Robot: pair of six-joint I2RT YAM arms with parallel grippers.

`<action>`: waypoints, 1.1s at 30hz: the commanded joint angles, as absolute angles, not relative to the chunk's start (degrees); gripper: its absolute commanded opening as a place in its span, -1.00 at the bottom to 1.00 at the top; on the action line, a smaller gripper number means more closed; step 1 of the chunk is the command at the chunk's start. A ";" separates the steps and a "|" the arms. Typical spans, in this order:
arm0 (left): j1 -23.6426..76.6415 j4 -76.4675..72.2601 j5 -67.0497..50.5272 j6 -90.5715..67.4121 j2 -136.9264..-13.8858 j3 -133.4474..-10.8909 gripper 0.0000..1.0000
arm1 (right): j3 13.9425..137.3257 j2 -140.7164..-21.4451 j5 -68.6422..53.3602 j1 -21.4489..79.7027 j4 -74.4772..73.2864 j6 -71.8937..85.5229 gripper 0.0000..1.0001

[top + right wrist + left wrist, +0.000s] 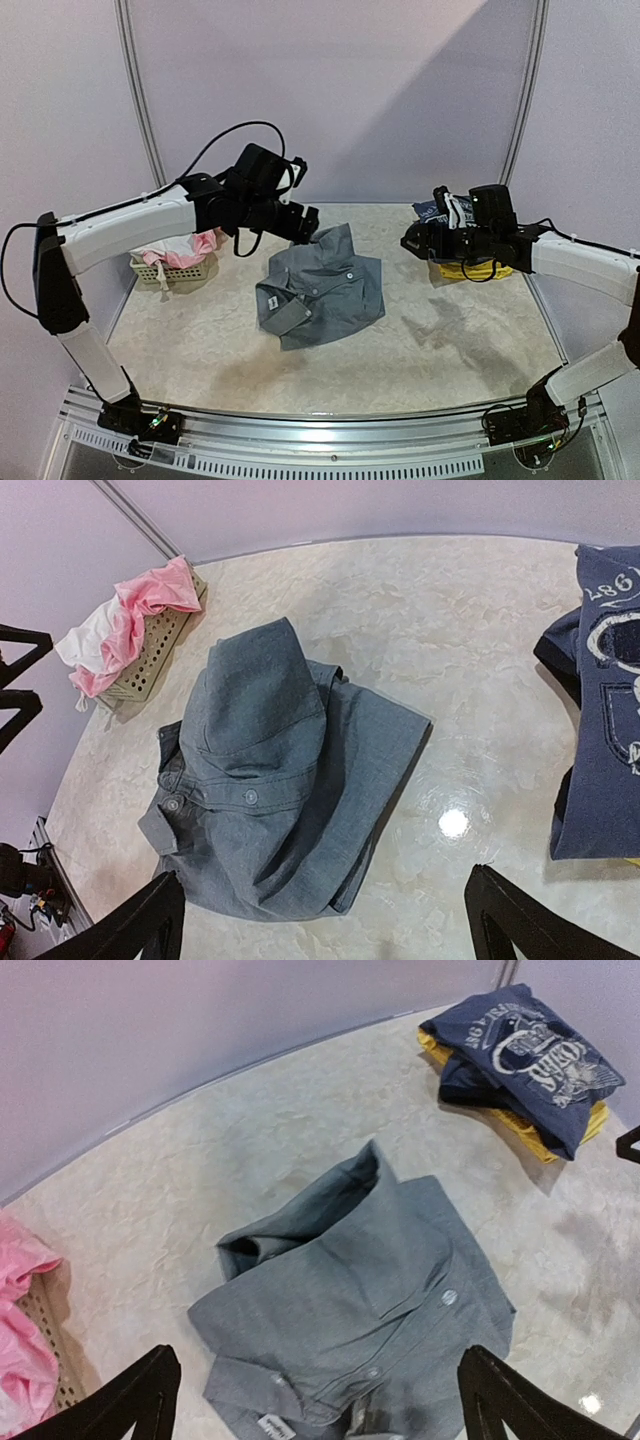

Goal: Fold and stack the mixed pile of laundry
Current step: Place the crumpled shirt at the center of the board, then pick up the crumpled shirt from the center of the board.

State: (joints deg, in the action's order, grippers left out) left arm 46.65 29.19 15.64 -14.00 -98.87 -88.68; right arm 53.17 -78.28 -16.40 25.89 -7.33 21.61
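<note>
Grey buttoned garment (320,290) lies crumpled in the middle of the worktop (200,350); its small label is unreadable. Far right, a navy tee (525,1055) sits on a yellow piece (465,271), its white print partly cut off, showing "86". To the left, pink and white pieces (135,615) fill a basket (185,270). The left jaws and right jaws gape wide, empty.
</note>
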 commanded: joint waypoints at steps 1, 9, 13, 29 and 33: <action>39.71 33.10 14.12 -14.61 -96.43 -79.71 0.95 | 54.58 -80.37 -17.98 26.37 -6.80 21.33 0.98; 29.87 28.68 4.01 -13.83 -102.37 -73.43 0.73 | 59.75 -86.01 -20.05 26.76 -7.87 21.01 0.98; 27.69 23.99 -2.29 -12.95 -106.67 -74.32 0.64 | 61.00 -87.57 -20.30 27.04 -8.43 21.04 0.98; 20.08 15.83 -20.73 -13.08 -121.28 -81.34 0.44 | 86.36 -108.17 -23.01 27.22 -21.28 19.59 0.98; 19.68 15.74 -23.13 -12.79 -123.73 -83.02 0.37 | 95.56 -115.58 -25.61 28.18 -24.31 20.21 0.98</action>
